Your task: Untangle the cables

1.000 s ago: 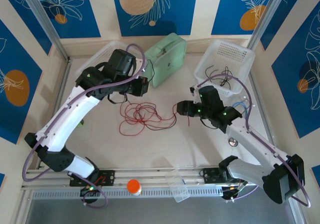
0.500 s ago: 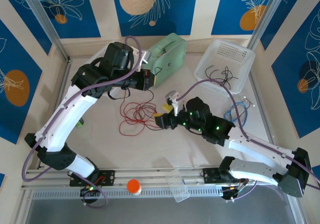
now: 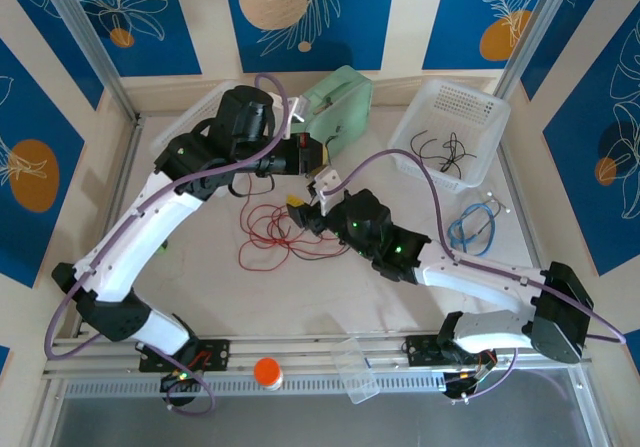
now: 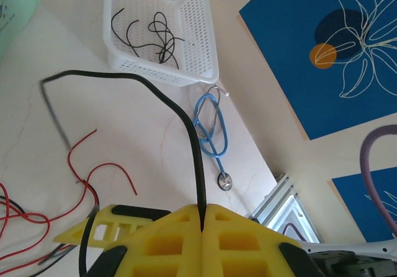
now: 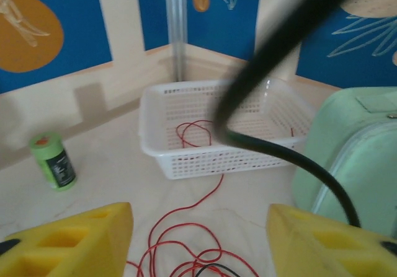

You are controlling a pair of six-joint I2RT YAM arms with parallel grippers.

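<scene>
Left fingers (image 4: 180, 220), seen from the left wrist, are pressed together on a black cable (image 4: 186, 119). It rises from the seam between them, arcs leftward above the surface (image 4: 136, 122) and ends in a bent free tip. Beyond it stands a white basket (image 4: 198, 41) holding loose black cables (image 4: 152, 35). Just beside the basket a blue stethoscope (image 4: 211, 128) lies flat, with its metal disc at the nearer end.

Right fingers (image 5: 80, 240), seen from the right wrist, stand wide apart with nothing between them. Below the gap, red cables (image 5: 186, 252) lie looped on the surface. The black cable crosses this view close to the lens, blurred, and drops behind the right-hand finger; whether it touches that finger cannot be judged. Farther off is a second white basket (image 5: 186, 159) with a red cable (image 5: 195, 131) coiled inside. A green labelled cylinder (image 5: 53, 159) stands upright to its left, and a mint-green case (image 5: 347, 147) lies to its right.

From above, the two arms meet mid-surface. The left fingers lie beside the case, and the right fingers sit just beside them over the far edge of the red tangle. The two baskets occupy the far corners, well apart. An orange-capped item (image 3: 268, 372) and a clear cup (image 3: 355, 367) rest at the near rail.
</scene>
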